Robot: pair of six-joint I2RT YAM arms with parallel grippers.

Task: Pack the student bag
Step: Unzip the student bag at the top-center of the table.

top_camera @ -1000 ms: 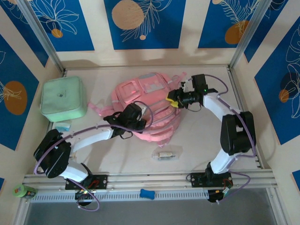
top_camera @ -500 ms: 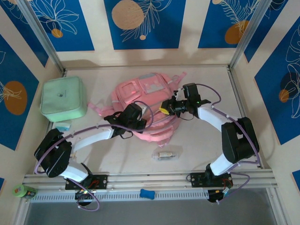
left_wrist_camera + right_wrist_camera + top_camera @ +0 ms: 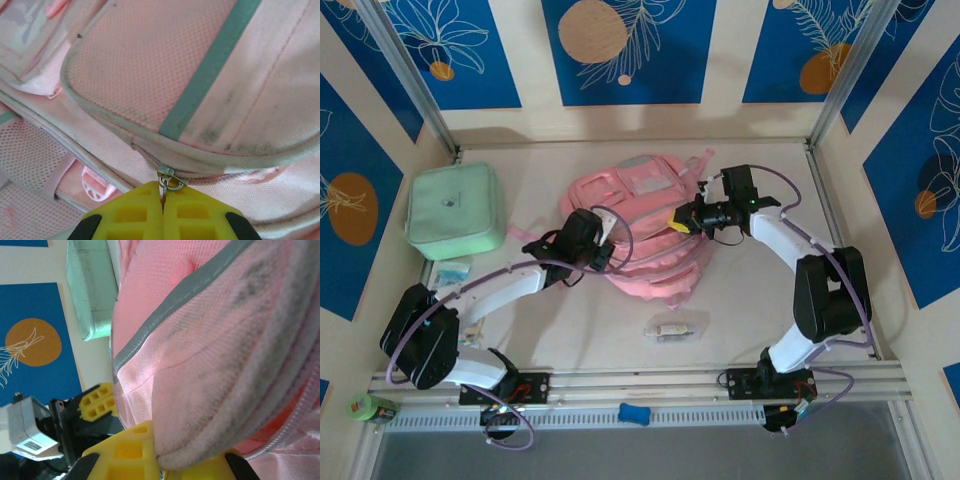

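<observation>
Moved since a second ago: the left arm (image 3: 510,285) has swung leftward and further up the table (image 3: 770,300). The near-left side of the student bag (image 3: 645,215) has shifted with it. The right gripper (image 3: 681,222) has closed on the bag's right edge.

Top view: the pink student bag lies in the middle of the table, with one arm reaching into it from each side. A mint green case (image 3: 455,210) sits well apart at the left. A small clear packet (image 3: 672,328) lies near the bag's near edge.

Left wrist view: the left gripper (image 3: 162,207) has its yellow fingers pressed together, pinching a metal zip pull (image 3: 167,179) on the bag's seam, below a mesh pocket with a grey-green stripe.

Right wrist view: the right gripper's yellow fingers clamp a piped fabric edge of the bag. The green case shows beyond it.
</observation>
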